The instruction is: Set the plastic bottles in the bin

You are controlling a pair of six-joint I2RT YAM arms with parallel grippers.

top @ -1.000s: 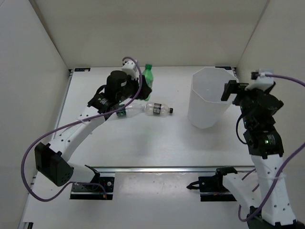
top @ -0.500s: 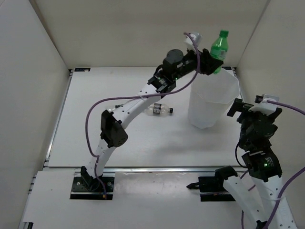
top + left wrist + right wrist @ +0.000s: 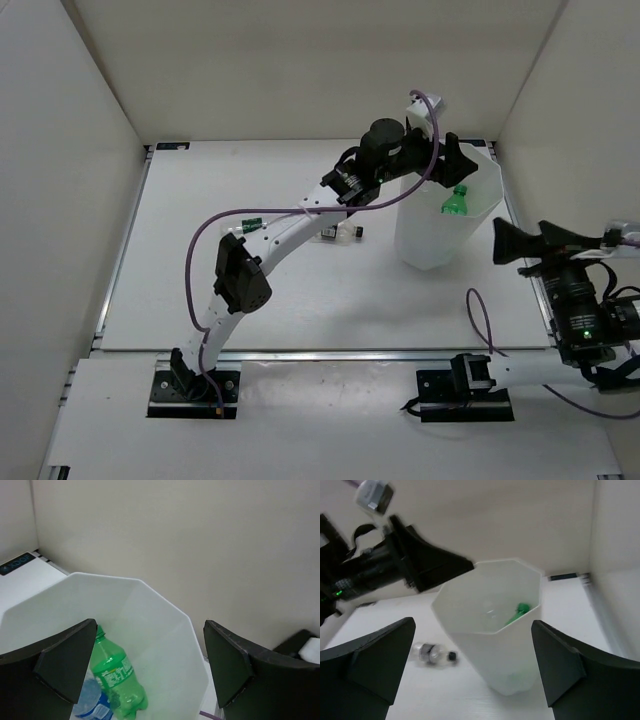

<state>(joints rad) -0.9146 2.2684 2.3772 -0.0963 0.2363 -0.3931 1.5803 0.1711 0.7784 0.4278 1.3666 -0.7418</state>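
The left arm (image 3: 280,235) was extended from its base at the lower left of the top view in a long diagonal toward the upper right, with its elbow bent near the base. The left gripper (image 3: 458,165) hung right of centre near the top and was tilted downward. Its jaws were spread wide with nothing between them, and in the wrist view its fingers (image 3: 60,665) filled both lower corners. The right arm (image 3: 585,320) sat folded low at the right edge. The right gripper (image 3: 500,243) pointed left, jaws wide apart and empty.
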